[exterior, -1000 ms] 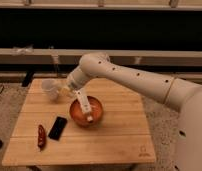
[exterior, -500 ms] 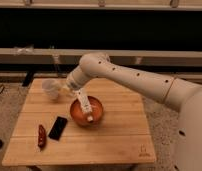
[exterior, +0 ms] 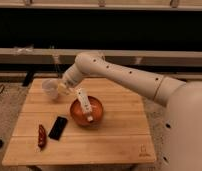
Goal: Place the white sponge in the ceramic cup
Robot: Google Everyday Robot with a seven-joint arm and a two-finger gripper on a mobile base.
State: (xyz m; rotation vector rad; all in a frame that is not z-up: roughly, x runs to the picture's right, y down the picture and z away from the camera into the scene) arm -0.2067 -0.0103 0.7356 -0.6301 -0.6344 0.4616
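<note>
The gripper (exterior: 60, 88) hangs at the left of the frame, at the upper left corner of the wooden table (exterior: 114, 137), its 2 fingers pressed together on a pale lump that appears to be the white sponge (exterior: 63, 90). The sponge sits just right of the ceramic cup (exterior: 49, 89), at its rim, not inside it. At the table's centre, 1 orange-red bowl (exterior: 94, 114) holds a tilted white stick (exterior: 84, 103). A black phone (exterior: 57, 127) and a red item (exterior: 42, 136) lie lower left.
</note>
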